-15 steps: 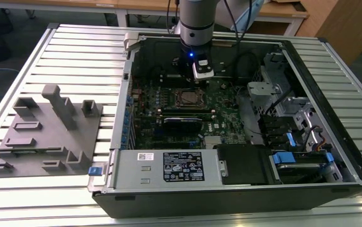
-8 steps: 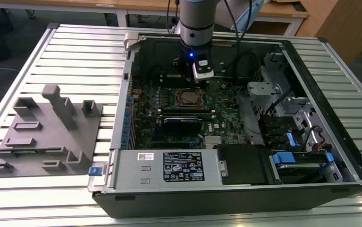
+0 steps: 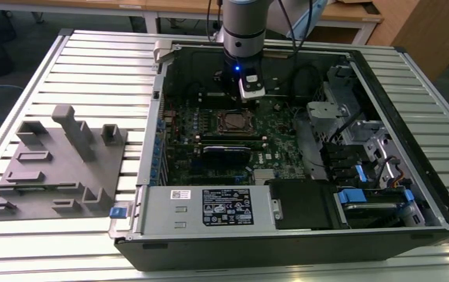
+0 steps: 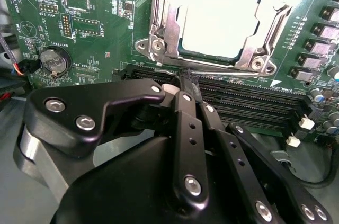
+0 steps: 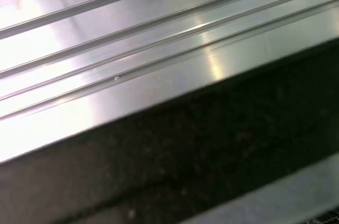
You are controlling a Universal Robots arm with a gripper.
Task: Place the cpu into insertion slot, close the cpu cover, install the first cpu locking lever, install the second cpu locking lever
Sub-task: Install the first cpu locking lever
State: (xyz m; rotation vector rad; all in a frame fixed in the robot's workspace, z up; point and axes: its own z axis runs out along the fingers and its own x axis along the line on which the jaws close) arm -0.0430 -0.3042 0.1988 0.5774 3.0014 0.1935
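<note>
Already cpu (image 4: 220, 17) seated in insertion slot (image 3: 236, 121), cpu cover (image 4: 161, 28) down around it. Pincer (image 4: 184, 79) narrow, tips together, empty-looking, over memory slots (image 4: 249, 99), at slot's 12 o'clock in exterior view. Coin battery (image 4: 54, 61) well aside.

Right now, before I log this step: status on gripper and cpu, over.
Gripper shut, tips at the cpu cover edge. Cpu seated, cover down around it. Memory slots close beside the tips.

cpu (image 4: 221, 20) top matt metal; cpu cover (image 4: 161, 23) shiny metal; hand (image 4: 185, 82) glossy black; table (image 5: 159, 38) ribbed brushed metal.
</note>
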